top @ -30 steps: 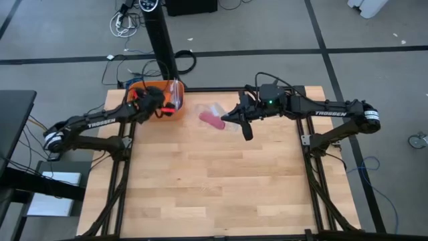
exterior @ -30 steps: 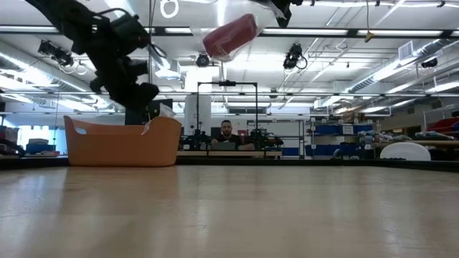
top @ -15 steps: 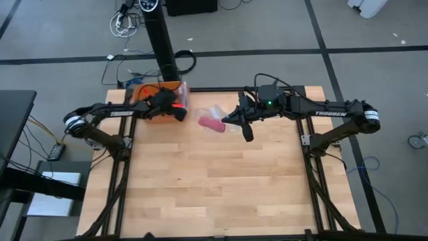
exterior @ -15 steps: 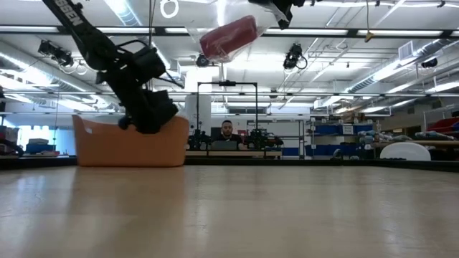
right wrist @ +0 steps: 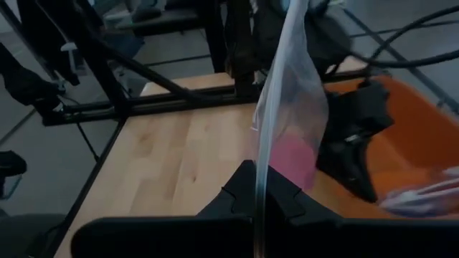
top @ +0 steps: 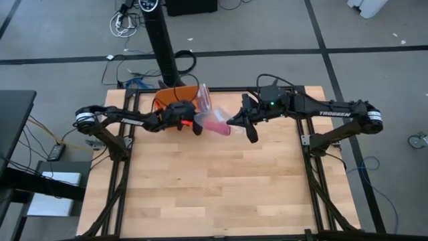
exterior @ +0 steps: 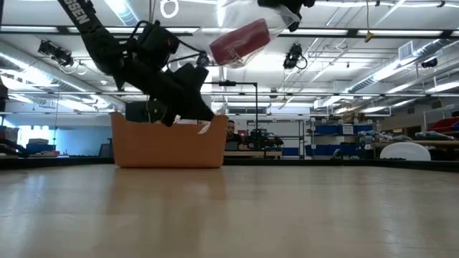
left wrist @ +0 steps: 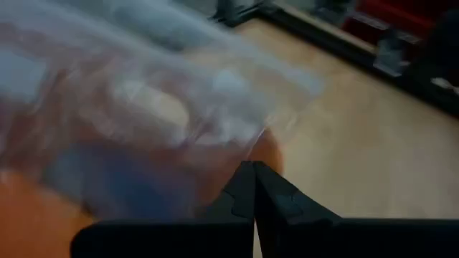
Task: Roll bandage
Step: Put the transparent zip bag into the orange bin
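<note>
The magenta bandage [top: 215, 124] is a compact roll inside a clear plastic bag [top: 224, 127], held high above the table; it also shows in the low view [exterior: 240, 43] and the right wrist view [right wrist: 294, 161]. My right gripper [top: 235, 122] is shut on that bag. The orange tub [top: 172, 100] rests on its base at the table's far edge. My left gripper [top: 195, 126] is shut at the tub's near right corner, close to the left of the hanging bag. My left gripper is shut at the orange tub's rim [exterior: 208, 123] near its right end, its fingers slanting down from the left. Clear plastic and blur cover the place of contact in the left wrist view [left wrist: 252, 172], so the exact hold does not show. The tub stands on the table. My right gripper pinches the clear bag's edge [right wrist: 258, 175] between its two fingers, coming level from the table's right. The bag is lifted clear of the table and stands out beyond the fingers. The bandage roll lies inside it, a little away from the fingertips.
More clear plastic [top: 204, 97] stands up at the tub's right end. A black post [top: 164, 47] rises behind the far edge. A person [exterior: 229, 130] sits in the room beyond the tub. Bare wood [top: 214, 187] fills the table's middle and near part.
My left gripper has gone toward the table's right edge, and the orange tub has slid along the far edge with it, staying upright. The tub and gripper now stand close beside the hanging bag.
</note>
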You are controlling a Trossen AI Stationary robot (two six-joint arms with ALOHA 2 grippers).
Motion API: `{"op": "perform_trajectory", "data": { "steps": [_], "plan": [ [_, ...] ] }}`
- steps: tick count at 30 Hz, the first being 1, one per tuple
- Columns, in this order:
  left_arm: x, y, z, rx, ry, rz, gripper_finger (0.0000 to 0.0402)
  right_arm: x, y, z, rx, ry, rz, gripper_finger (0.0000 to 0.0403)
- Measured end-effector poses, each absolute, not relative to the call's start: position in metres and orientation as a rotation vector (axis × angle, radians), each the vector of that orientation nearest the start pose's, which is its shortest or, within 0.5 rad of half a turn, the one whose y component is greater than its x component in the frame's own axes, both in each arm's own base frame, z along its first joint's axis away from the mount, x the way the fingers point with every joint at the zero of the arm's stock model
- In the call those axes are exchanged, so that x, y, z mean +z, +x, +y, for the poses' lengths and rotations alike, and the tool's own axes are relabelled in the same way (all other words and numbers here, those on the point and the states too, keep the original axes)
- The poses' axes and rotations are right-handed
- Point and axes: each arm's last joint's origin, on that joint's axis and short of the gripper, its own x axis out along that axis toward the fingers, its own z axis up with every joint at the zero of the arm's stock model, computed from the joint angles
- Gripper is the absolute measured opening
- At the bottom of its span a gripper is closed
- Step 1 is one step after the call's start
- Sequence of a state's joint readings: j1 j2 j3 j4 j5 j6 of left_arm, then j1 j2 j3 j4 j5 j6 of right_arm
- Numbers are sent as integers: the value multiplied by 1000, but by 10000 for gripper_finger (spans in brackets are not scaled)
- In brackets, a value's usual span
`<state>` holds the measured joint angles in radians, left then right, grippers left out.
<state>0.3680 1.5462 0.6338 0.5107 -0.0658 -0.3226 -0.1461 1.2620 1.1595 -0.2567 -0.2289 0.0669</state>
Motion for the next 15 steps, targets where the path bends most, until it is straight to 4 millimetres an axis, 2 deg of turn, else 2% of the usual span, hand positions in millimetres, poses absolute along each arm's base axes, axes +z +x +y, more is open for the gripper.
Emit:
{"op": "perform_trajectory", "data": {
  "steps": [3, 6, 10, 15],
  "plan": [
    [181, 279, 97, 476, -339, 320, 2, 363, 271, -32, 52, 130, 331, 0],
    [199, 266, 91, 560, -286, 341, 2, 368, 268, -33, 27, 142, 299, 0],
    [225, 233, 82, 683, -271, 396, 2, 367, 276, -42, -12, 193, 256, 0],
    [252, 186, 70, 851, -248, 407, 1, 350, 305, -61, -49, 299, 211, 0]
  ]
}}
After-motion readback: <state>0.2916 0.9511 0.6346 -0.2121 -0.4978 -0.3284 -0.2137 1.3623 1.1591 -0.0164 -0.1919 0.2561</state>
